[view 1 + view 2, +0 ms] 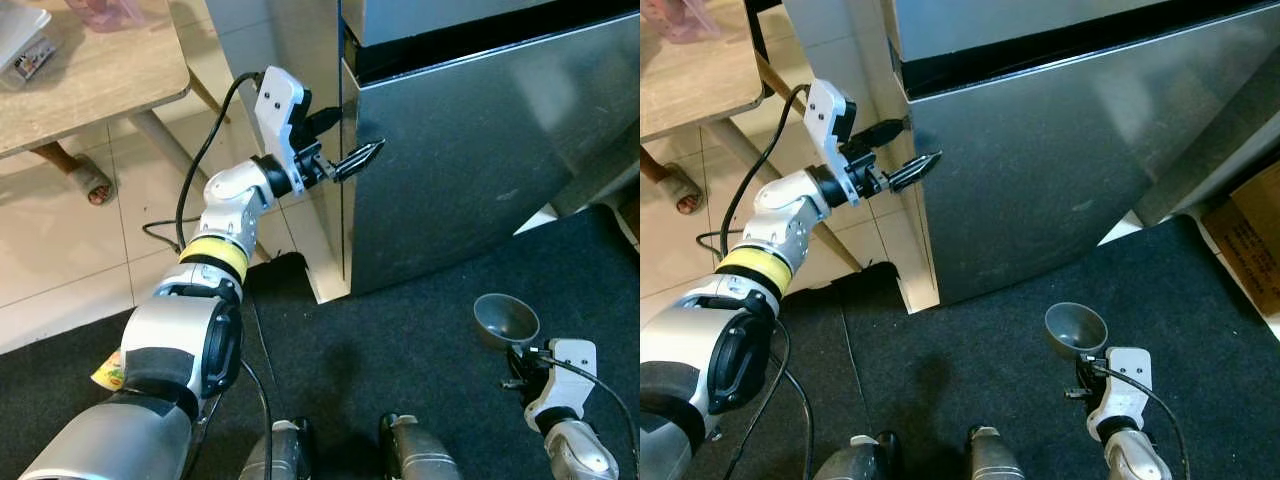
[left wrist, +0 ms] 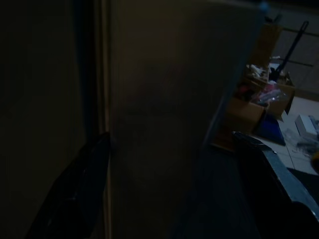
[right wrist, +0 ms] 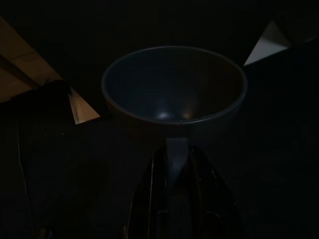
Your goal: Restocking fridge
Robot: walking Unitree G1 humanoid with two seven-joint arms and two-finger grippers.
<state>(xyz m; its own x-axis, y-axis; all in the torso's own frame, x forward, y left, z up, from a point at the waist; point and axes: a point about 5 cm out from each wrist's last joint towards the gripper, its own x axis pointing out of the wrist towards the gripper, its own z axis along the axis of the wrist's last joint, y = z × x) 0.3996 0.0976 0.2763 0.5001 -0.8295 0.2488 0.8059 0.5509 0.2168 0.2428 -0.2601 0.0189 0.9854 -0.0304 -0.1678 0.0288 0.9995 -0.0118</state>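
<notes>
Left gripper (image 1: 362, 155) is reaching the left edge of the closed steel fridge door (image 1: 470, 160), its fingers spread, one on each side of the door's edge. Right gripper (image 1: 520, 352) is hanging low over the dark carpet (image 1: 400, 340), clenched on a grey bowl (image 1: 506, 319) below its rim. Wooden tabletop (image 1: 90, 80) is standing to the left.
</notes>
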